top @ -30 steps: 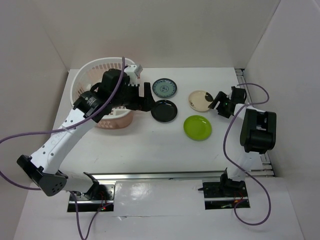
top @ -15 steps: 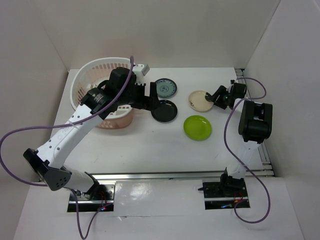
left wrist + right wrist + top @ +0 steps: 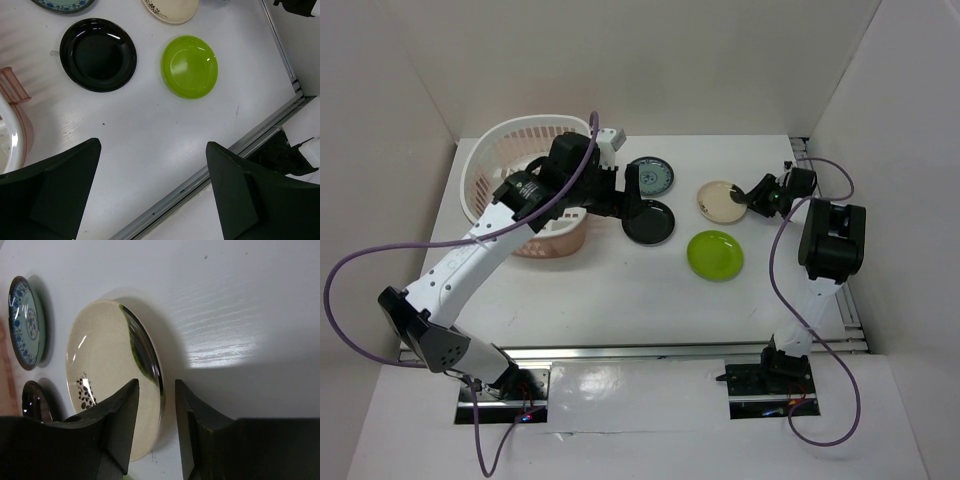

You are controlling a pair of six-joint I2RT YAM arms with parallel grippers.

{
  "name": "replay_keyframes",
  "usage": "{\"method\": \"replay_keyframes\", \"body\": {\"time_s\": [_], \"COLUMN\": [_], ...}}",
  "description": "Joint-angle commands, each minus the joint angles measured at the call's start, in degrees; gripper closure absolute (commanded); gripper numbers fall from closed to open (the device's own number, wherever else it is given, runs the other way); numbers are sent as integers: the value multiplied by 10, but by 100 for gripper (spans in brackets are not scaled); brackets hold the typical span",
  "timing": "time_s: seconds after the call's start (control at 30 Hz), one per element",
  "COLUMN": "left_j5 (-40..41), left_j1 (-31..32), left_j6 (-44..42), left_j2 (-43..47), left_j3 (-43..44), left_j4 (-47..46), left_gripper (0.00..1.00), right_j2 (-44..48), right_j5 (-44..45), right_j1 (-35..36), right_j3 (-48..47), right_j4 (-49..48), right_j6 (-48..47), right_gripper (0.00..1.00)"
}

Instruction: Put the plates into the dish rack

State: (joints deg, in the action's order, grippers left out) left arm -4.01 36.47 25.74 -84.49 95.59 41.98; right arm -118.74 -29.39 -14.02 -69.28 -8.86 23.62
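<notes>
— Plates, all four, are lying flat on the table (image 3: pixel 620 300) as I'm looking from above. The teal plate (image 3: pixel 650 177) and the black plate (image 3: pixel 649 221) are just right of the dish rack (image 3: pixel 505 150). The cream plate (image 3: pixel 718 200) and the lime green plate (image 3: pixel 715 254) are further right. Nothing is sitting in the rack yet.

— And the arms?

— The left gripper (image 3: pixel 626 197) is hanging between the rack and the two dark plates, jaws spread wide and holding nothing. The right gripper (image 3: pixel 752 197) is sitting low at the cream plate's right edge.

— What's the left wrist camera showing?

— Its fingers (image 3: pixel 50 200) are standing far apart over bare table, with the black and green plates beyond them. I'd guess it's waiting its turn.

— And the right wrist?

— That one's telling more. The jaws are slanting down toward the tabletop, one finger (image 3: pixel 117 430) over the cream plate's inner face and the other outside, so the raised rim is sitting in the gap. They're narrow but apart, and I'm not seeing them pinching yet. Coming in at a slant is making sense to me. A flat saucer is offering only its lip, and a rim grip should let it stand on edge in the rack.
</notes>
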Motion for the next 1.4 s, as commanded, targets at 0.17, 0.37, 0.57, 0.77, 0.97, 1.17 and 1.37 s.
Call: {"method": "replay_keyframes", "body": {"time_s": [0.17,0.37,0.57,0.77,0.97,1.17,1.37], "left_j5": [5,5,10,28,44,54,49], "left_j1": [2,2,2,2,2,-3,-9], "left_j6": [-7,-7,-12,-7,5,16,16], "left_j2": [-1,-2,-2,-13,-61,-117,-182], "left_j3": [26,26,26,31,93,137,201], "left_j4": [-15,-15,-15,-15,-15,-50,-67], "left_gripper": [0,0,0,0,0,0,0], "right_j2": [-51,-62,-62,-1,89,186,253], "right_j5": [35,41,53,19,-9,20,-65], "right_j1": [16,16,16,11,22,73,80], "right_j3": [12,6,-10,19,19,-12,57], "right_j4": [57,62,74,-44,-121,-56,-129], "right_j6": [-17,-17,11,120,173,107,132], "right_gripper": [63,89,100,100,100,100,100]}}
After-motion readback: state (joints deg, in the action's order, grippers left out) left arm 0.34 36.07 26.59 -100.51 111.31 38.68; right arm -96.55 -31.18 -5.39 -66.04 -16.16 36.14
